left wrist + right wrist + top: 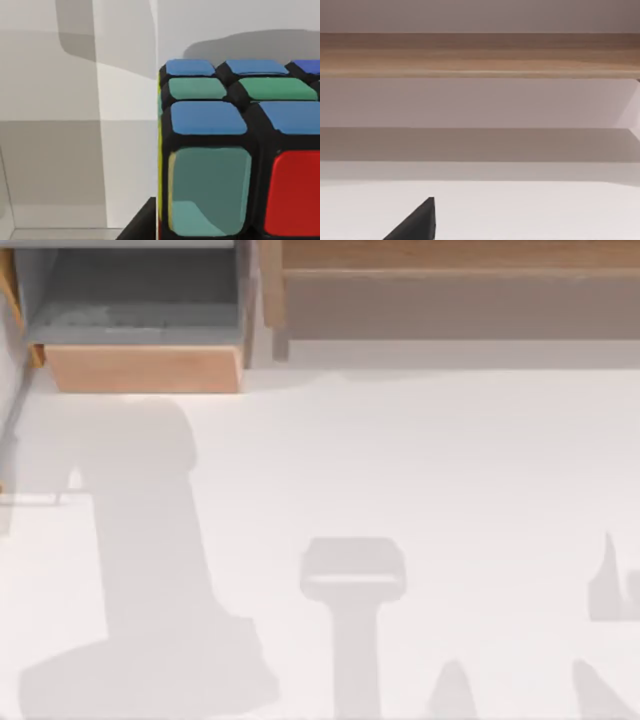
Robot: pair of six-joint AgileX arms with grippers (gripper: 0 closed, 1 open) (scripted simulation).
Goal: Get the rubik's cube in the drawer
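The drawer [140, 368] stands pulled out at the table's [420, 470] far left corner, its light-wood front panel facing near; the grey floor and walls visible from above hold nothing I can make out. To its right, along the far edge, runs the long wooden shelf [450, 280].

In the left wrist view the rubik's cube [235, 150] sits very close to the camera, blue, green and red squares showing, with pale grey walls behind it. Whether the left gripper pinches it cannot be told.

In the right wrist view a dark fingertip [417, 222] pokes toward the shelf [480, 55]; its spread cannot be told.
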